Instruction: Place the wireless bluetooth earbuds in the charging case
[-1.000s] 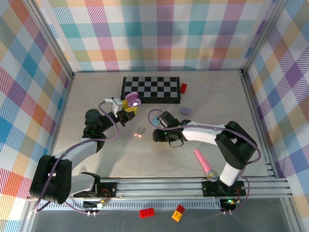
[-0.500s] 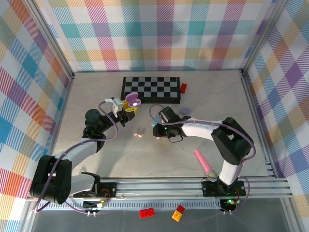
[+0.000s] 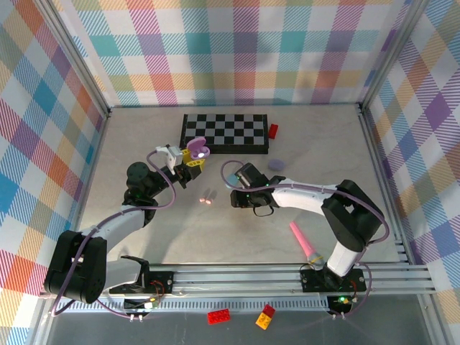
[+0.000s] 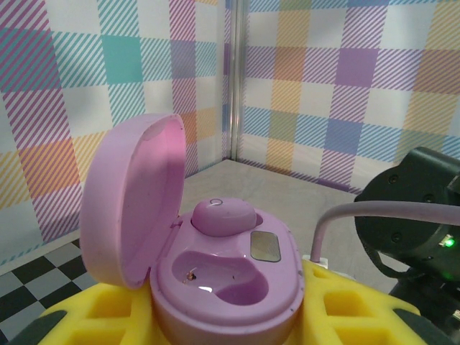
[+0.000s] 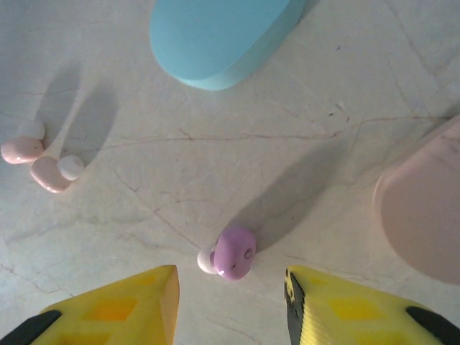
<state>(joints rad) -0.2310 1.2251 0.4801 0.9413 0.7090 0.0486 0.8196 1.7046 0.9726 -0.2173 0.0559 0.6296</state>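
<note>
Right claw [image 5: 230, 289] shifted

One earbud [image 4: 221, 215] sits in the open case [image 4: 224, 305] — another earbud [image 5: 233, 253] lies on the table [image 5: 323, 129].

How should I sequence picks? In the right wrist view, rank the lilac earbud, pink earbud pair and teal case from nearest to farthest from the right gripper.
1. lilac earbud: just ahead of the right gripper, centred.
2. pink earbud pair: ahead, far left.
3. teal case: farthest, top centre.
</note>
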